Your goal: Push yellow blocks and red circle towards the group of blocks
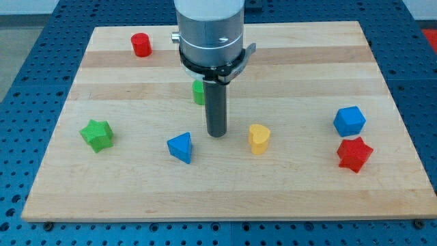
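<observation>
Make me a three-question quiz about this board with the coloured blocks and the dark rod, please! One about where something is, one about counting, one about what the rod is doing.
1. Where is the red cylinder?
A. near the view's top left
B. near the view's bottom right
C. in the middle

2. How many blue blocks are on the board?
A. one
B. two
C. four

3. Is my tip touching the yellow block?
A. yes, pressing on it
B. no, there is a gap between them
C. it sits on top of it

Answers:
1 A: it stands by the top left corner.
2 B: a blue triangle left of my tip and a blue hexagon-like block on the right.
3 B: bare wood shows between my tip and the yellow block to its right.
</observation>
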